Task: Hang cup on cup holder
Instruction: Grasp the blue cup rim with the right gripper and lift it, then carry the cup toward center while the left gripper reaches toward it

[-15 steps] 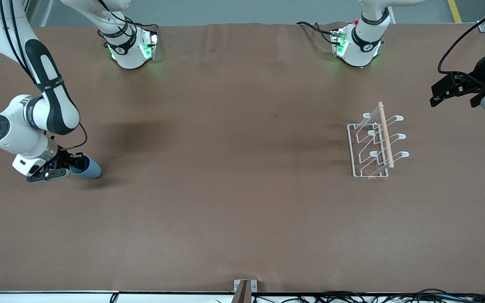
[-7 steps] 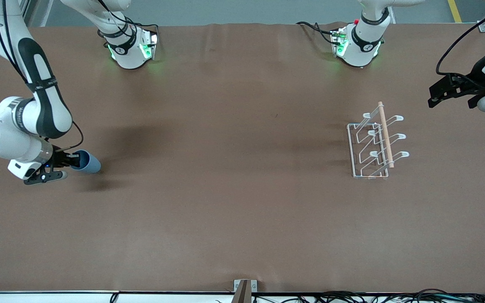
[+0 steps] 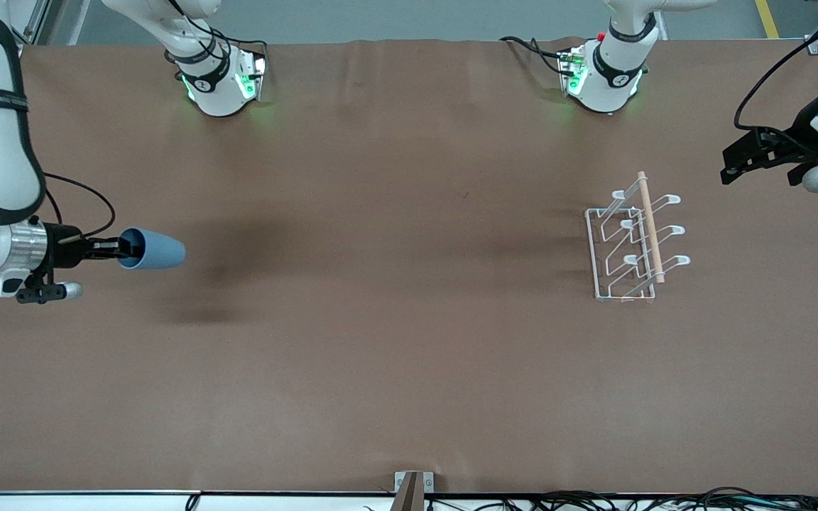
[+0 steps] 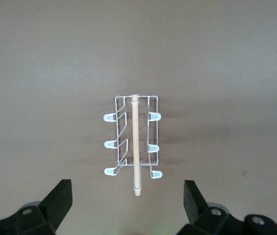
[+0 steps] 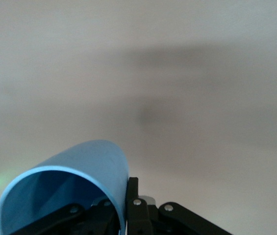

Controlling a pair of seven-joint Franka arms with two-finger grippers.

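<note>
Transport step in hand: right gripper (image 3: 119, 250) jaws clamped on cup (image 3: 152, 249) rim, cup horizontal above desk (image 3: 380, 355) at 9 o'clock; left gripper (image 4: 128, 208) waiting, jaws wide, empty, above cup holder (image 3: 633, 241) at 3 o'clock; next, carry across, mouth onto prong.

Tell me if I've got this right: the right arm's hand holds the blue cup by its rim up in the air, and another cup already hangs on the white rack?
Not quite. The right hand does hold the blue cup by its rim, but the white rack is bare: the left wrist view shows all its prongs free.
</note>
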